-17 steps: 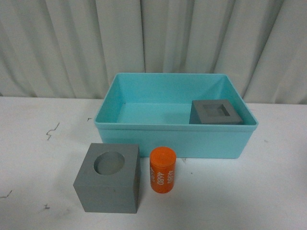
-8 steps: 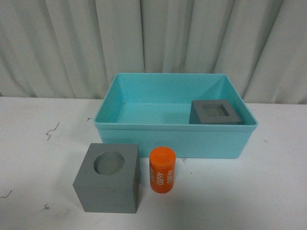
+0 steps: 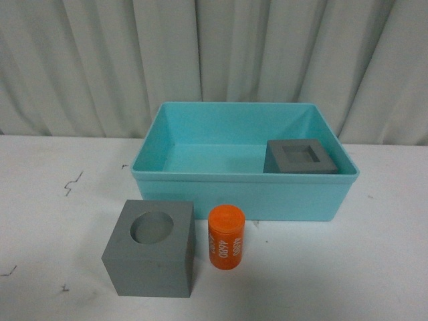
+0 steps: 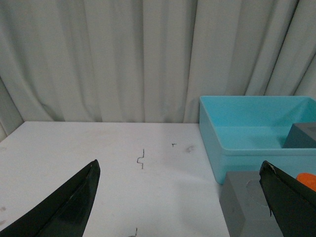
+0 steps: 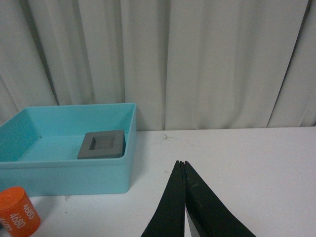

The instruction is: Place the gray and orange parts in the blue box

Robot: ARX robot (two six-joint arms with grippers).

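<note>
Legend: one gray cube with a square recess [image 3: 299, 157] already lies inside the blue box [image 3: 244, 197], against its right wall. The gray cube with a round recess [image 3: 152, 257] and the orange cylinder [image 3: 227, 237] stand upright just beside each other on the white table [image 3: 348, 267], near the box's front wall and not yet moved in. The left gripper [image 4: 178, 167] has its fingers spread wide and empty, probably readied for the broad cube ahead of it, while the right gripper [image 5: 181, 165] has its fingers pressed together on nothing, above the table and apart from the box.
</note>
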